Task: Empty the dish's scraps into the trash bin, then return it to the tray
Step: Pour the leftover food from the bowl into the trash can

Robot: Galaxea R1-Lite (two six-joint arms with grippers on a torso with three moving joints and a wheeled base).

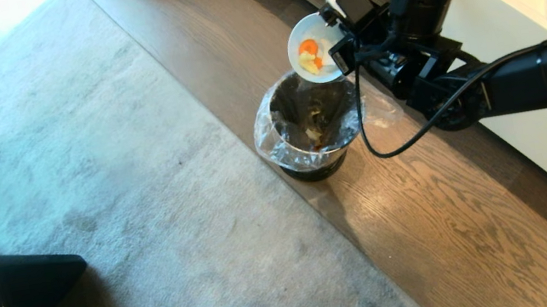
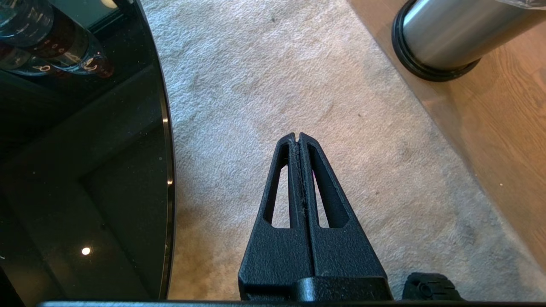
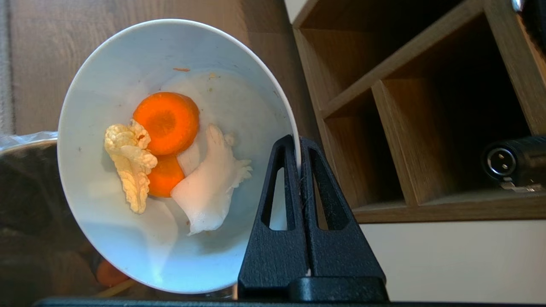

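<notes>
My right pincer (image 3: 300, 147) is clenched on the bowl (image 3: 170, 153) rim, holding it about level over the trash bin's edge; the scraps (image 3: 170, 157) rest inside. Left pincer (image 2: 299, 138) clenched, empty, parked over the rug (image 2: 298, 76). Tray not visible.

The wooden floor (image 1: 428, 216) carries the trash bin (image 1: 309, 125), which stands directly below the right pincer (image 1: 343, 47). A grey rug (image 1: 120, 201) lies on the floor just beside the bin, on the side away from the pincer's arm.
</notes>
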